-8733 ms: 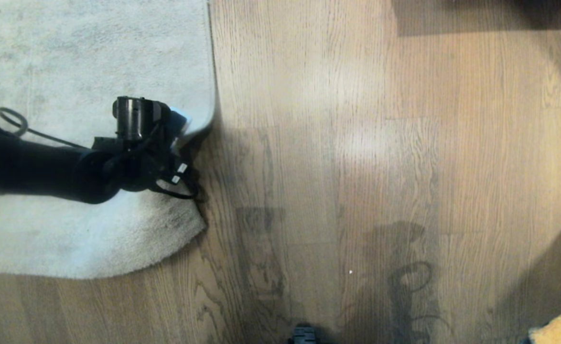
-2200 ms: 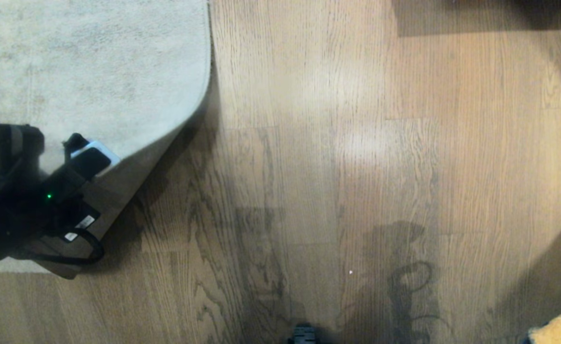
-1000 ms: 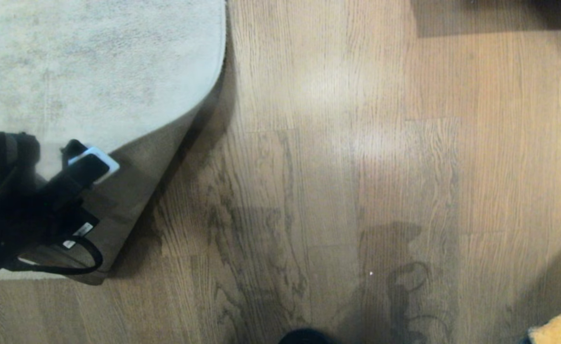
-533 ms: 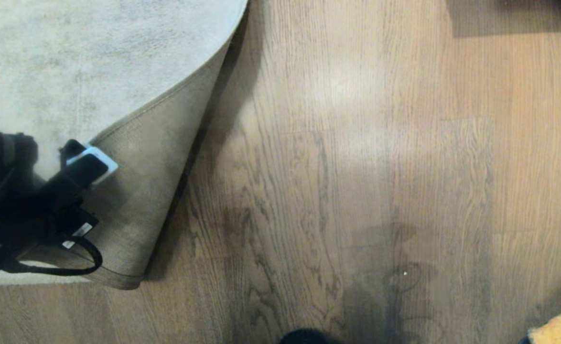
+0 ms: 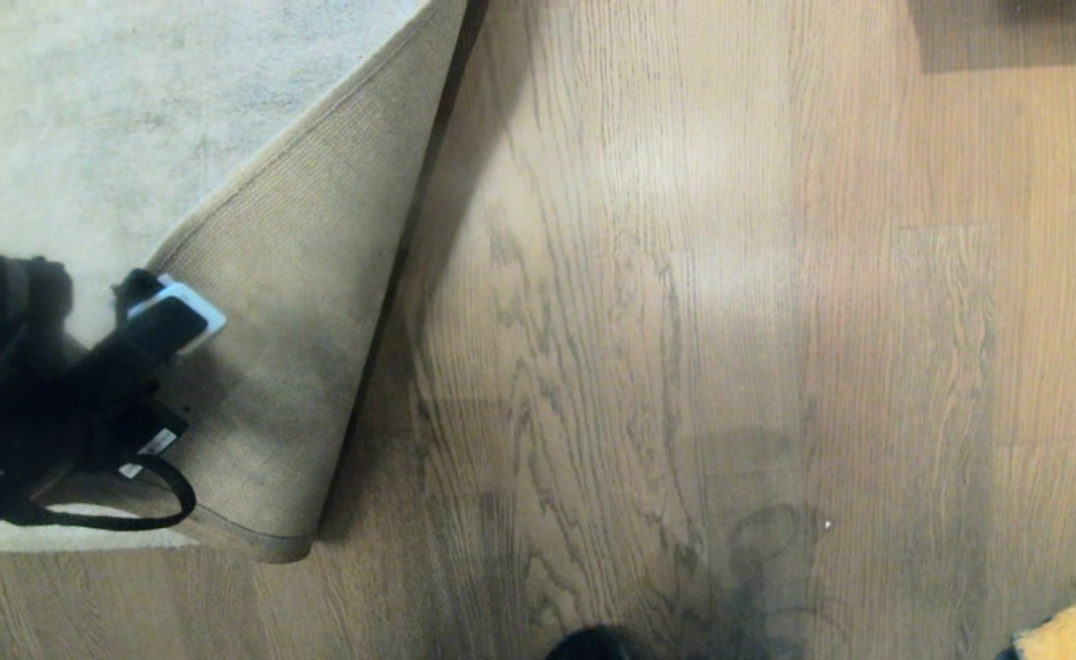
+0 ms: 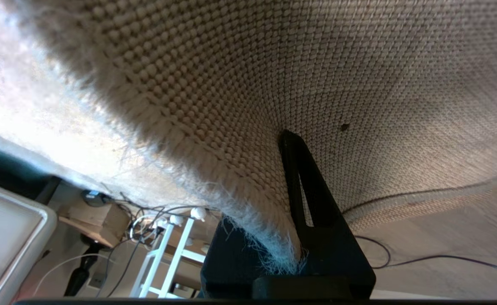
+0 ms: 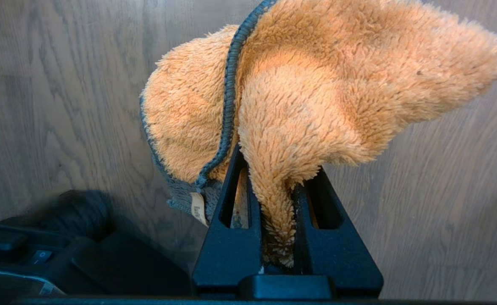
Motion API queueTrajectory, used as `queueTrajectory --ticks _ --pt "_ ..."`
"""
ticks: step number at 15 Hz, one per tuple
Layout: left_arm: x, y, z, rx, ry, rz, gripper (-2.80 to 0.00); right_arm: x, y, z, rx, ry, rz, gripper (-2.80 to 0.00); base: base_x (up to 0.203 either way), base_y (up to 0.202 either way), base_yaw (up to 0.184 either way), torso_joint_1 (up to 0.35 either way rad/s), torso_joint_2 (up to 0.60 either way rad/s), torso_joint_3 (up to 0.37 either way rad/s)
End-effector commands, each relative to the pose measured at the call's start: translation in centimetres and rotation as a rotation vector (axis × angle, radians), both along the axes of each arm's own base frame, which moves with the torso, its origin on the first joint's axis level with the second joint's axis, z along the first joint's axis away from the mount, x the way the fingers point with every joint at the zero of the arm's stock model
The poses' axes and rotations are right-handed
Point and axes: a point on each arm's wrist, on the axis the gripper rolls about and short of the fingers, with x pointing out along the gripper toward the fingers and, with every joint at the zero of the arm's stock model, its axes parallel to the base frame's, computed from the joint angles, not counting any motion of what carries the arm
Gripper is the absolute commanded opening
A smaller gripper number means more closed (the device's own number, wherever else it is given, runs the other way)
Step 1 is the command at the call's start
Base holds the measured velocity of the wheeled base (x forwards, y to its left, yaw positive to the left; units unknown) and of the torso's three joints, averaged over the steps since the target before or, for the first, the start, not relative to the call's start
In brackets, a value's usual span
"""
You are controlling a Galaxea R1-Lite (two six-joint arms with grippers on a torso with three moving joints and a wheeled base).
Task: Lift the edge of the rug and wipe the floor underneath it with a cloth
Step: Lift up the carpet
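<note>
Left gripper (image 5: 158, 307) pinching rug edge (image 5: 318, 275), tan backing folded up off floor (image 5: 685, 321); right gripper (image 7: 274, 203) clamped on orange cloth (image 7: 307, 93).

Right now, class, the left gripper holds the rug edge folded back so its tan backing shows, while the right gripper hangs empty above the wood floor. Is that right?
Not quite. The right gripper is not empty: the right wrist view shows it shut on the orange cloth above the floor. The rest holds: the left gripper holds the rug edge folded back, tan backing up.
</note>
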Motion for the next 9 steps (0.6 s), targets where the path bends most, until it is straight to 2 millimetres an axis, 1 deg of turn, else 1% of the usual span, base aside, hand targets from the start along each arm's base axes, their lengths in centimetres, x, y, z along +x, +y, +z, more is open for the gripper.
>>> queueTrajectory --ticks 1,9 --pt "0.10 -0.02 -0.08 0.006 0.004 0.002 -2.80 0.01 0.00 0.01 -0.001 0.000 0.001 -2.80 0.000 0.000 0.000 0.000 0.00 0.000" --pt "0.01 -0.03 -0.06 -0.002 -0.008 0.002 -2.80 0.01 0.00 0.01 -0.001 0.000 0.001 -2.80 0.000 0.000 0.000 0.000 0.00 0.000"
